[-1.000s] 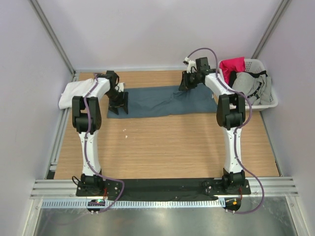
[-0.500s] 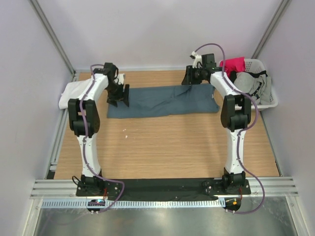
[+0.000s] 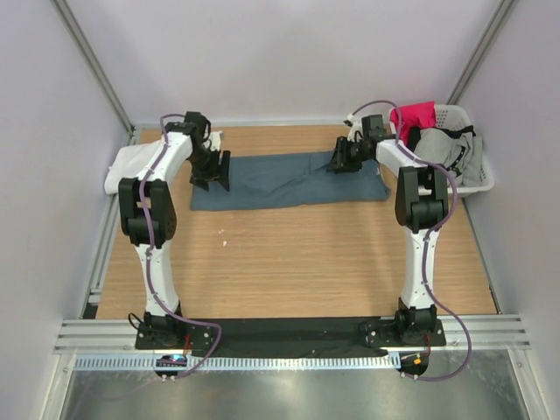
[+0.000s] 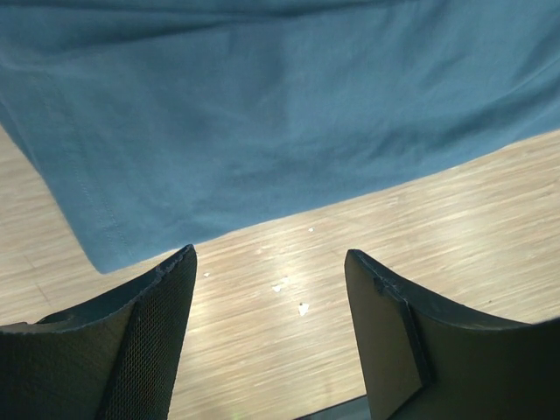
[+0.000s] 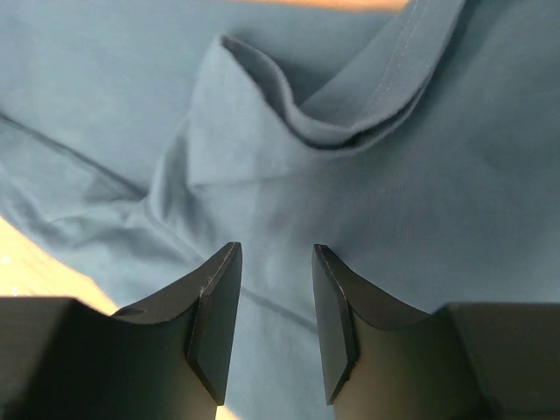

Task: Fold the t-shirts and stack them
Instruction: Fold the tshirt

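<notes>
My left gripper [image 4: 269, 261] is spread wide with nothing between its fingers [image 4: 144, 337], and it hangs over one end of the blue t-shirt. Near its tips lies the hemmed corner of the slate-blue t-shirt [image 3: 280, 182], flat on the wood. The cloth runs on past the gripper to its right.

My right gripper [image 5: 274, 254] has its jaws a narrow gap apart, and I see nothing pinched between them. Blue cloth fills everything beneath it. A short way ahead of the tips, a stitched hem curls up into a soft raised fold. I cannot tell whether the tips touch the fabric.

From above, the blue shirt is a long folded band across the far half of the counter. The left gripper is at one short end and the right gripper is over the other end, by the far edge.

The white t-shirt [image 3: 129, 166] lies outboard of the left gripper, folded flat at the counter's edge and partly hidden by that arm.

Outboard of the right gripper stands a white laundry basket [image 3: 457, 110] holding a red garment [image 3: 413, 115] and grey clothing [image 3: 451, 153].
</notes>
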Controlling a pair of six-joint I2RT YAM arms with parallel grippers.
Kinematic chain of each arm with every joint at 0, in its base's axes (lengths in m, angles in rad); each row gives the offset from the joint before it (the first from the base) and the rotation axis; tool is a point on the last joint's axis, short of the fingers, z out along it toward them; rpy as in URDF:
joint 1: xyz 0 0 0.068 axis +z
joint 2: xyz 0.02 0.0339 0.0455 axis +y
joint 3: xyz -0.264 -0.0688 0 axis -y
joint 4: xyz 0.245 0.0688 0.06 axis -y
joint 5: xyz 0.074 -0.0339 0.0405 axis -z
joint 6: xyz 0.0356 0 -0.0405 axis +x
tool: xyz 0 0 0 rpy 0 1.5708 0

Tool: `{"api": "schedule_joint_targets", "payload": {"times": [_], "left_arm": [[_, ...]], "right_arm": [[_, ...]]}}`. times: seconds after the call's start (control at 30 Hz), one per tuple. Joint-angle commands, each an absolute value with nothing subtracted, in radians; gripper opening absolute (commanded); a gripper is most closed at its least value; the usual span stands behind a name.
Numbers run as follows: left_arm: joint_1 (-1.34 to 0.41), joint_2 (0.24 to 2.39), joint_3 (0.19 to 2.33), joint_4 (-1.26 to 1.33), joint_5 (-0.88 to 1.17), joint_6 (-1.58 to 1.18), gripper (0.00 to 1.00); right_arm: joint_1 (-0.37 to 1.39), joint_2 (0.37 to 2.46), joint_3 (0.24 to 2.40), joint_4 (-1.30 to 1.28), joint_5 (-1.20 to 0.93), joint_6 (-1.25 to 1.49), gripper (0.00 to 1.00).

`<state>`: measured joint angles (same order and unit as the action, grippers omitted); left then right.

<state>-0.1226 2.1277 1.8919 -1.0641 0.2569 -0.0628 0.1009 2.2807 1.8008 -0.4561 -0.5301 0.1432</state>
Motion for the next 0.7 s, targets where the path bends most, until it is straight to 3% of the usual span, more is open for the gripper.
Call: {"api": "schedule_joint_targets", "payload": {"times": [0.0, 0.67], "left_arm": [[-0.133, 2.092, 1.856, -1.058, 0.262, -0.054, 0.7], [-0.164, 2.054, 1.723, -1.042, 0.176, -0.032, 0.71]], "right_arm": [[0.106, 2.321, 1.888, -0.425, -0.542, 0.156, 0.44], [0.136, 2.542, 2.2, -0.313, -0.535, 0.222, 0.46]]}}
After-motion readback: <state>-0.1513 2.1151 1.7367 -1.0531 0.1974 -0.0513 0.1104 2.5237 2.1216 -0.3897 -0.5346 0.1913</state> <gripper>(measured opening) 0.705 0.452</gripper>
